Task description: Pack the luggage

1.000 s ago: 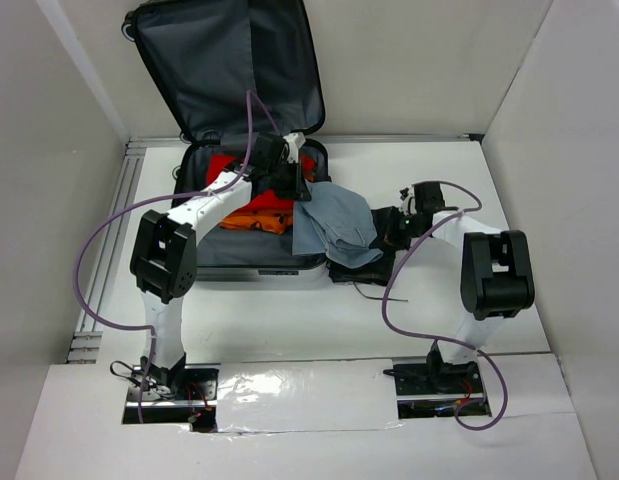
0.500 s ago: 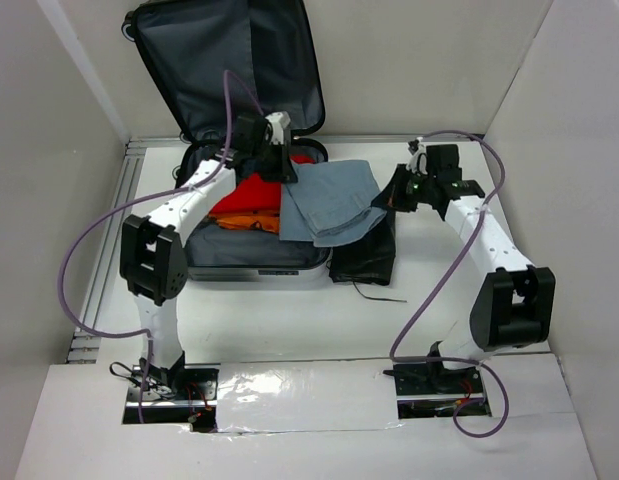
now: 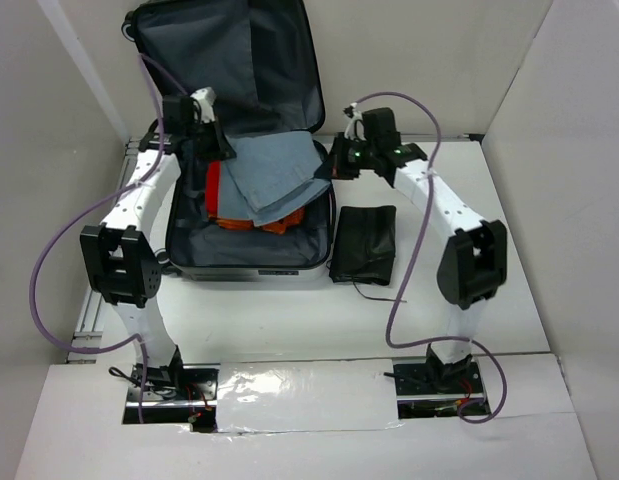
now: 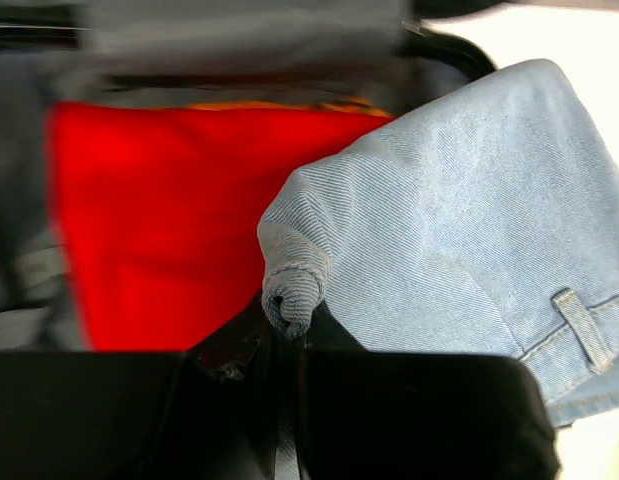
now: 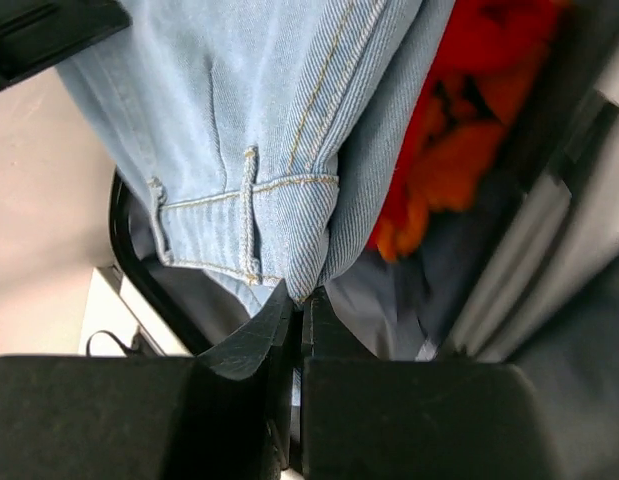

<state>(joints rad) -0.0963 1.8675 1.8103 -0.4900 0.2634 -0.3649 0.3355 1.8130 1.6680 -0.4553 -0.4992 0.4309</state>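
The luggage (image 3: 247,258) lies open at the back left, its lid (image 3: 229,60) leaning on the wall, dark grey lining showing. Red (image 3: 214,185) and orange (image 3: 274,225) clothes lie inside. Light blue folded jeans (image 3: 274,175) hang over them, held at both ends. My left gripper (image 3: 211,145) is shut on the jeans' left corner (image 4: 294,285), with the red garment (image 4: 159,220) below. My right gripper (image 3: 339,165) is shut on the jeans' right edge (image 5: 279,180) above the suitcase rim.
A folded black garment (image 3: 364,243) lies on the table right of the suitcase. White walls close in on the left, the right and the back. Purple cables loop off both arms.
Both grippers have carried the jeans left and toward the back, from hanging off the suitcase's right edge to over its inside. The black garment is now uncovered.
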